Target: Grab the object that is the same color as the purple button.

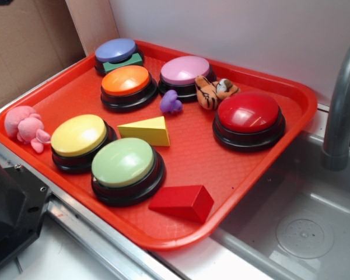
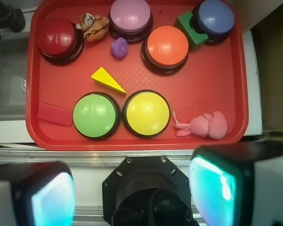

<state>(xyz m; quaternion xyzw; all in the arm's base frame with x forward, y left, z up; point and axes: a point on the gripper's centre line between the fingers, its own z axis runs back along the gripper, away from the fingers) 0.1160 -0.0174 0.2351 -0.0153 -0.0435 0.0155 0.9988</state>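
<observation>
Gripper (image 2: 132, 188) spread wide, holding nothing; purple toy (image 2: 119, 47) sits touching the purple button (image 2: 130, 16), so fingers might snag it.

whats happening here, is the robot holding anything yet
Not yet. The gripper is open and empty, hanging over the near edge of the red tray, away from everything on it. Its target, the small purple toy figure, lies untouched between the purple button and the orange button, close to the tiger plush. The other buttons, wedges and the pink plush sit undisturbed on the tray.
</observation>
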